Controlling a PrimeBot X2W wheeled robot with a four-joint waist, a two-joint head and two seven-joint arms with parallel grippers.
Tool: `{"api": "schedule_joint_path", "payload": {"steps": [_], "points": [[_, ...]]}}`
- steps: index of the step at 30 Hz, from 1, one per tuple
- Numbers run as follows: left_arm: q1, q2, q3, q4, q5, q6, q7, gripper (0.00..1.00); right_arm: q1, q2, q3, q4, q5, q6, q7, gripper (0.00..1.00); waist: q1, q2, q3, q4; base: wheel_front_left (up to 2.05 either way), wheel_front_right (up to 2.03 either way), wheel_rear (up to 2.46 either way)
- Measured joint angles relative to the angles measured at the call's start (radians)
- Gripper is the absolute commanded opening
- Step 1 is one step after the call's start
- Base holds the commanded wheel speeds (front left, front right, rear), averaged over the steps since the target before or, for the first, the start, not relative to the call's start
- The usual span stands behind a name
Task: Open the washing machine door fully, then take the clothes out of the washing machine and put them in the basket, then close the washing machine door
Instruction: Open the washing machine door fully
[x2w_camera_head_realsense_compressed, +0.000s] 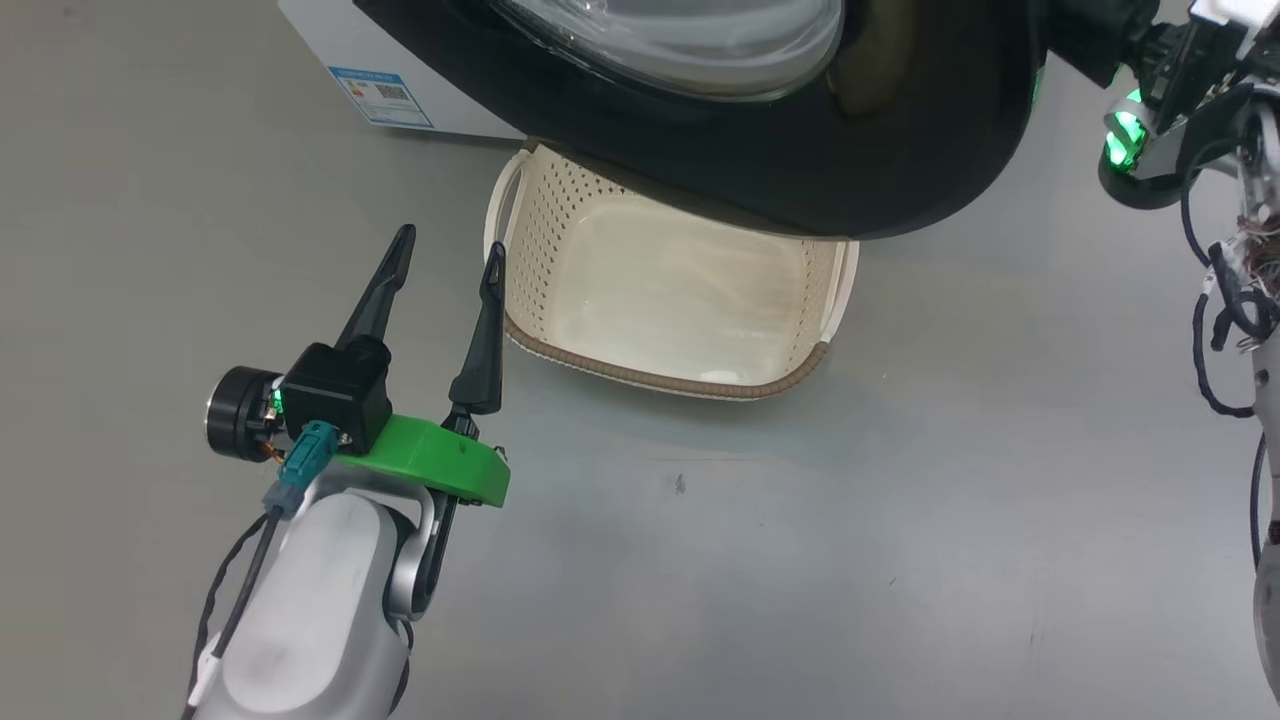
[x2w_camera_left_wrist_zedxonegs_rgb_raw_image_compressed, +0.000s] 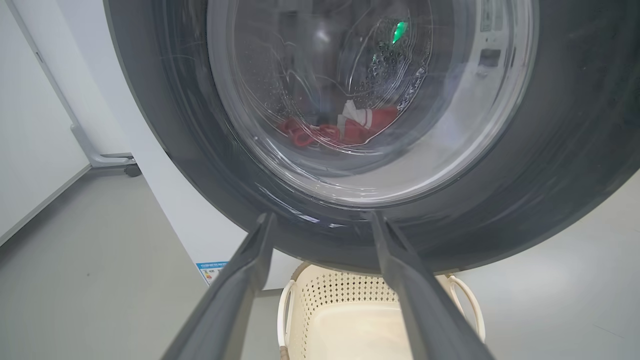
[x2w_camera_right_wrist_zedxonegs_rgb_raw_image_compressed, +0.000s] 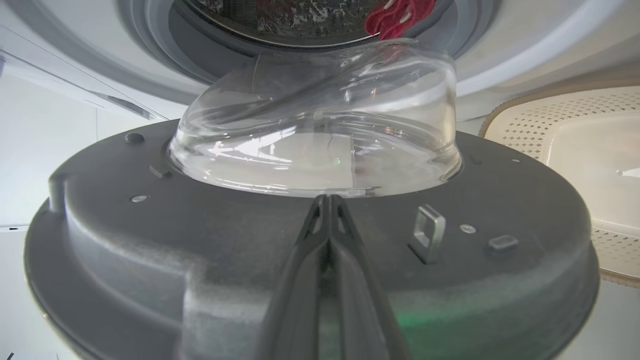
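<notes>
Head view: washing machine door overhangs the basket, glass bowl facing the drum. My left gripper spread, empty; right gripper pinched together, tips by door's inner face.

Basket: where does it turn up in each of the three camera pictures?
Head view: the basket sits mid-picture, its far end under the washing machine door.
Left wrist view: basket at bottom centre, just below the door.
Right wrist view: basket at the right edge, beyond the door.
Shared landmark: the door's black rim.
</notes>
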Motion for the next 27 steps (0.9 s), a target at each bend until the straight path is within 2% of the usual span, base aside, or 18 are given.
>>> {"api": "schedule_joint_path", "payload": {"steps": [18,27], "points": [[0.084,0.001,0.002,0.063,0.018,-0.019,0.000,1.00,0.158,0.070,0.029,0.012,0.034,0.036,0.041,0.00,-0.0001,0.0000,-0.127,-0.036,0.00,0.00,0.00],[0.125,0.002,0.001,0.079,0.018,-0.028,0.000,1.00,0.221,0.119,0.052,0.010,0.050,0.039,0.061,0.00,0.0000,0.0000,-0.192,-0.039,0.00,0.00,0.00]]}}
